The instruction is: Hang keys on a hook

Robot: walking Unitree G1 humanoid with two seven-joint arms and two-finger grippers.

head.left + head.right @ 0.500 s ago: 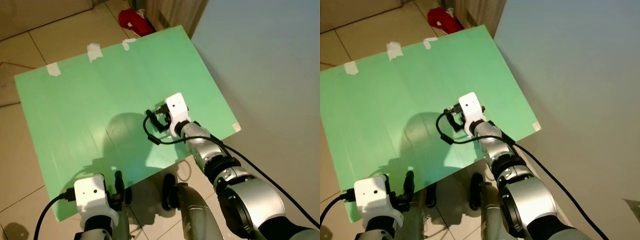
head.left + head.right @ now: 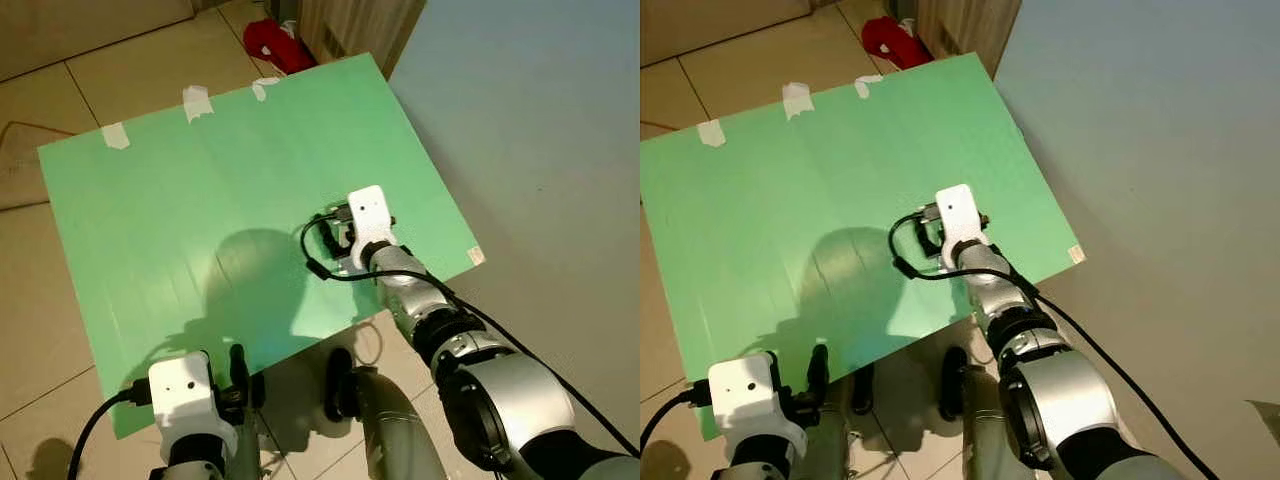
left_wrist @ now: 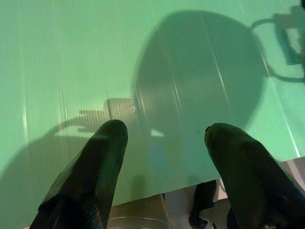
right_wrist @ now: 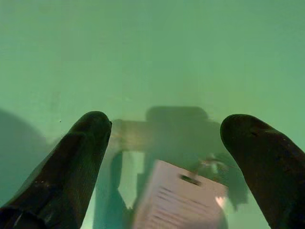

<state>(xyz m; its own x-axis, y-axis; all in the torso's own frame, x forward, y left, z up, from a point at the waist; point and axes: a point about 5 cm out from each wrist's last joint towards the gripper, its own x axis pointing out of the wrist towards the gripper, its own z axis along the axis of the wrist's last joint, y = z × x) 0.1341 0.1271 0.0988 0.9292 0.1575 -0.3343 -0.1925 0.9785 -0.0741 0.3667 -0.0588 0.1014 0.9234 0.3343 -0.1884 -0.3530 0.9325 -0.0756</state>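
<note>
- The left gripper (image 2: pixel 238 372) sits at the bottom left of the left eye view, over the near edge of the green board (image 2: pixel 180 210); its two black fingers (image 3: pixel 90 176) stand well apart with nothing between them, and the board with its shadows lies beyond them in the left wrist view
- At the bottom centre, between the two arms, part of the robot's own grey body (image 2: pixel 385 420) shows over the tiled floor (image 2: pixel 40 400)
- The right arm (image 2: pixel 450 340) runs from the lower right up to the middle of the frame; the right gripper (image 2: pixel 335 235) is over the right part of the green board, its white wrist housing (image 2: pixel 368 212) uppermost and a black cable (image 2: pixel 320 265) looping beside it
- In the right wrist view the fingers (image 4: pixel 71 167) are spread wide; between them, low in that frame, lies a pale printed tag (image 4: pixel 178 200) with a small metal ring at its upper end, blurred, on the green surface; whether keys hang on it cannot be told
- Farther off, strips of white tape (image 2: pixel 197 101) hold the board's far edge at the upper left; a red object (image 2: pixel 275 45) lies on the floor at the top centre; a pale wall (image 2: pixel 540 130) stands along the right side
</note>
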